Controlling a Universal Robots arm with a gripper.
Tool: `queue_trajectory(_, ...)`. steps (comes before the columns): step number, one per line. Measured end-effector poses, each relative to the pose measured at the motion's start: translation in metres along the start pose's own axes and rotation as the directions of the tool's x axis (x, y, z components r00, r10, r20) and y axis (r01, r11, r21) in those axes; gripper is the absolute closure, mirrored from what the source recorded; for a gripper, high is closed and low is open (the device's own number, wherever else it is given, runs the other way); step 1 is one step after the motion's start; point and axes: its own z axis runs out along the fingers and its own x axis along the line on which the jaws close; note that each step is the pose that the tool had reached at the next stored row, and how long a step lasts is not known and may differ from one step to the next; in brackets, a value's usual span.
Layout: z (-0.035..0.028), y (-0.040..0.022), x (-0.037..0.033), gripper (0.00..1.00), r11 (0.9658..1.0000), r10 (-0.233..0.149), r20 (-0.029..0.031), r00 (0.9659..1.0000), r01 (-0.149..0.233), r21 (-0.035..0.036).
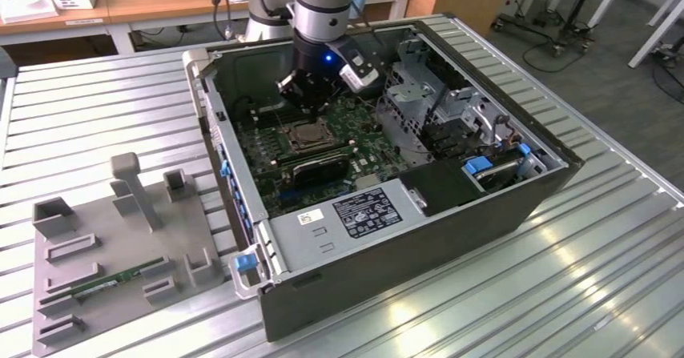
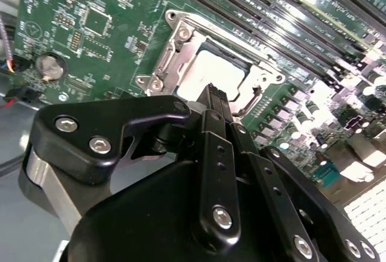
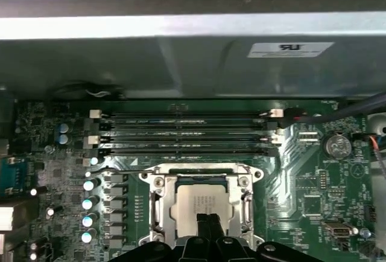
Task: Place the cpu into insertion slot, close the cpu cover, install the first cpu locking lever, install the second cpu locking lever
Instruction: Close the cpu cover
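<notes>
One arm: it reaches down into the open computer case (image 1: pixel 428 238), with the gripper (image 1: pixel 310 114) hanging just over the insertion slot (image 3: pixel 202 180) on the green motherboard (image 1: pixel 358 130).
Fixture tray: the grey tray (image 1: pixel 107 246) lies on the table at the exterior view's left, close beside the case. It carries a memory stick (image 1: pixel 107 282) and has no part in the work at the socket.
Cpu: the cpu (image 3: pixel 202 204) sits flat in the slot, which is why the gripper carries nothing.
Cpu cover: the cpu cover (image 3: pixel 158 204) seems to lie down over the socket, and the chip's pale face shows through its window.
Gripper state: in both wrist views the fingertips (image 3: pixel 208 229) are drawn together with nothing between them. They are poised above the near edge of the chip, probably to press or hook rather than grasp.
Levers: I cannot tell whether either locking lever is latched.
Neighbours: the memory slots (image 3: pixel 187 132) run just beyond the socket, and a row of capacitors (image 3: pixel 89 210) stands beside it. Both crowd any sideways move.
Right side: the perforated drive cage (image 1: pixel 428 102) rises at the exterior view's right and hems in the arm there.
</notes>
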Motion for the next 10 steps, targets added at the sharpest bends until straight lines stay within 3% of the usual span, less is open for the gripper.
queue_trajectory(10, 0.0016, -0.0045, 0.0145, 0.89, 0.9995, -0.030, -0.0017, 0.9995, 0.030, 0.0000)
